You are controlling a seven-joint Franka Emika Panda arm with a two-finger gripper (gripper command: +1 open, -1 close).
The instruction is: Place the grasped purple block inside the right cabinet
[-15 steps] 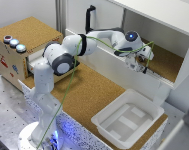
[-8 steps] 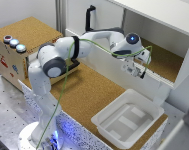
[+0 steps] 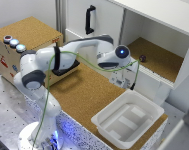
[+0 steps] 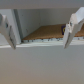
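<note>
Your exterior view's evenly lit but pretty soft and low-res. Wrist view's a blurry mess, the gripper [image 4: 39,31] fingers [image 4: 70,27] smeared, everything pale and washed out.

From my remote seat this reads as a robotics lab test cell, not a home. I see 1 white arm [image 3: 59,62] bolted to a perforated metal bench [image 3: 6,107], the kind with a grid of mounting holes. The furniture is mock-up stuff: a white cabinet [image 3: 159,30] with a cork floor, a cork-topped wooden box [image 3: 24,45] carrying 3 push buttons [image 3: 14,43], a cork work surface [image 3: 86,95], and 1 white plastic tray [image 3: 128,120].
</note>
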